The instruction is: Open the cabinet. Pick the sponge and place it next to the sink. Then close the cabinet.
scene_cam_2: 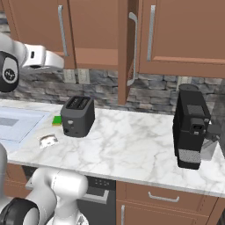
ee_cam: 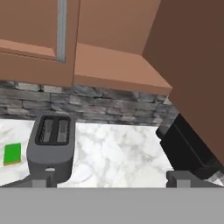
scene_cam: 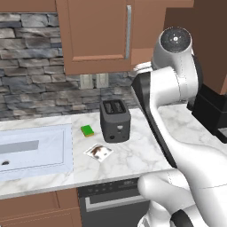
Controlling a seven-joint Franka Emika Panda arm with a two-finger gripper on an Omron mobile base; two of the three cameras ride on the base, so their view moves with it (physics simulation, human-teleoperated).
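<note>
Reaching up toward cabinet (scene_cam: 97,35), door part open.
Claw (ee_cam: 111,181) spread wide, empty, w/ toaster (scene_cam: 115,120) on bench (scene_cam: 133,155) below.

Cabinet (scene_cam: 95,35) showing matt brown wood with brushed silver metal handle (scene_cam: 129,31), counter (scene_cam_2: 132,145) gleaming as polished white marble, backsplash (scene_cam: 26,66) looking rough grey stone, toaster (scene_cam: 115,119) appearing matt dark plastic.

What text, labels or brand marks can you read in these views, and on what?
None can be read.
Dishwasher control panel: small pale marks, too blurred to read.
Toaster front: knob and button, no legible lettering.
Small packet on the counter: brown print, no readable words.
</note>
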